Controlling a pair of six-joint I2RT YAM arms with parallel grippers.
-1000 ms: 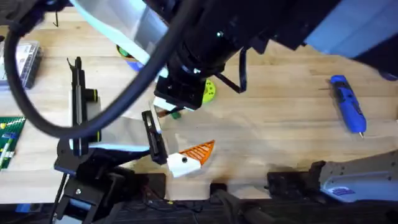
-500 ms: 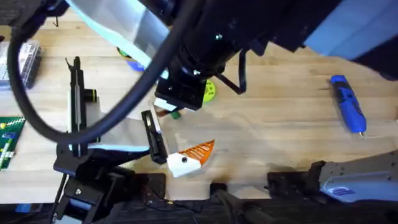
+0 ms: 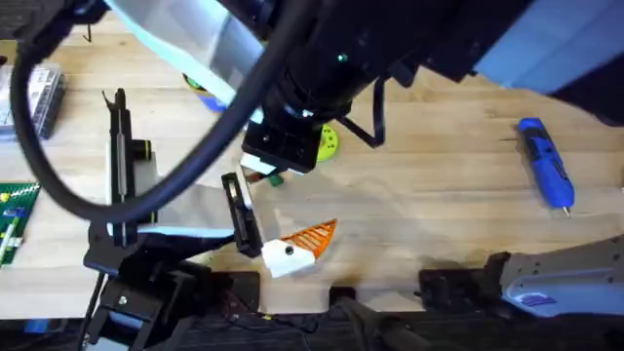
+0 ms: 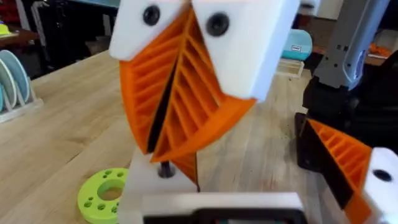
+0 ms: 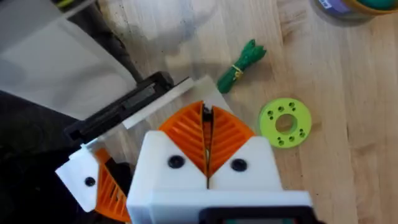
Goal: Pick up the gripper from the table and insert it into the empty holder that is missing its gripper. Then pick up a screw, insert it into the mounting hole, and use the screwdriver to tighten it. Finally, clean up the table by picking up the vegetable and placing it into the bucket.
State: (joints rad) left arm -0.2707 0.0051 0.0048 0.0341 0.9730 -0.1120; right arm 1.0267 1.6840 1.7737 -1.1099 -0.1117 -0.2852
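My right gripper (image 5: 206,134) hangs over the table (image 3: 439,205), its white fingers and orange ribbed pads pressed shut. An orange piece, the gripper (image 4: 185,167), sticks out below those pads, right against the all-white holder (image 4: 155,186), which has a black screw standing in the hole on top. My left gripper (image 4: 255,186) is open: the holder is one side and an orange-padded finger (image 4: 351,165) is the other, far apart. The green vegetable (image 5: 241,65) lies just beyond. The blue screwdriver (image 3: 544,161) lies far right. The rim of the bucket (image 5: 339,7) shows at the view's edge.
A lime-green disc (image 5: 285,122) lies beside the vegetable. A clear parts box (image 3: 39,93) and a green board (image 3: 12,219) sit at the table's left edge. A black stand (image 3: 119,146) rises near the left arm. The right arm's dark wrist (image 3: 322,88) looms over the middle.
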